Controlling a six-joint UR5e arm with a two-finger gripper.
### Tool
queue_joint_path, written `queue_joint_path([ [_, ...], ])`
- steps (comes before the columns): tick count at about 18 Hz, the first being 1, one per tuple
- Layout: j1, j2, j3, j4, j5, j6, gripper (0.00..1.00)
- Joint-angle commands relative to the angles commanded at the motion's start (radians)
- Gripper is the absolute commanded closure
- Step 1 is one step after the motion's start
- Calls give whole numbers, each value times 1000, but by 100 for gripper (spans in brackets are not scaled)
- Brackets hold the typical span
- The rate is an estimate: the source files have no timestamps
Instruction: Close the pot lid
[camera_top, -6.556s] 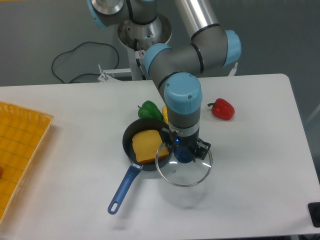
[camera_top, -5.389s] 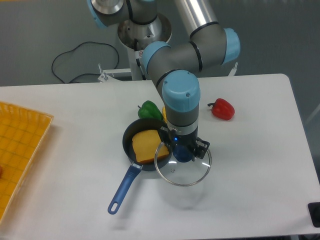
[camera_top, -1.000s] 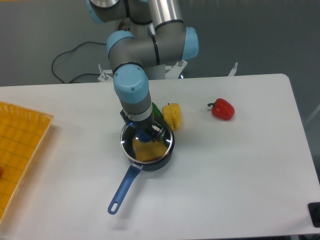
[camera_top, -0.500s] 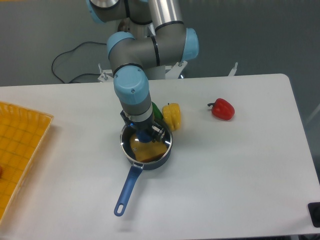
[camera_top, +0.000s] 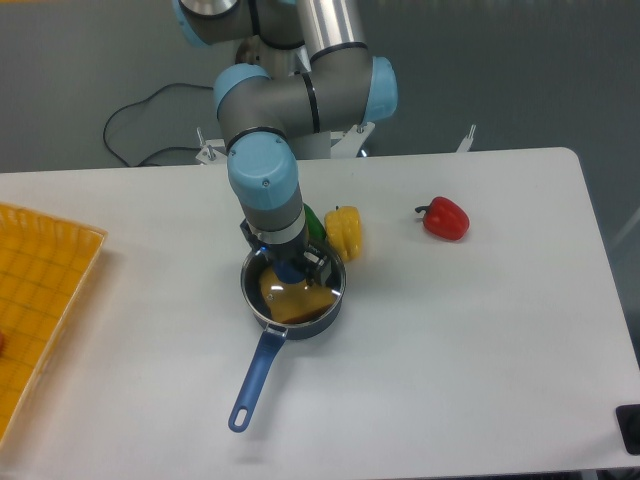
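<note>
The dark pot (camera_top: 322, 318) stands mid-table, its long blue handle (camera_top: 254, 375) pointing to the front left. The glass lid (camera_top: 300, 300) with its silver rim lies level on the pot's rim and covers it. A yellow block shows through the glass. My gripper (camera_top: 290, 268) comes straight down over the lid's middle, open around the dark blue knob, which its fingers mostly hide.
A green pepper (camera_top: 315, 222) and a yellow pepper (camera_top: 343, 232) lie just behind the pot, close to my wrist. A red pepper (camera_top: 444, 218) sits to the right. An orange tray (camera_top: 40, 300) fills the left edge. A dark object (camera_top: 630, 428) sits at the front right corner.
The lid was carried from the pot's right side to over the pot and set on it. In the last second the pot's handle swung slightly to the right; the gripper barely moved.
</note>
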Motion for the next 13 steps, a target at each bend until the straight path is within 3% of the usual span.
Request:
queue_joint_path([
  [3, 3, 0, 17, -2, 0, 0, 0],
  [9, 52, 2, 113, -15, -8, 8, 0],
  [13, 124, 3, 147, -37, -11, 225, 0],
])
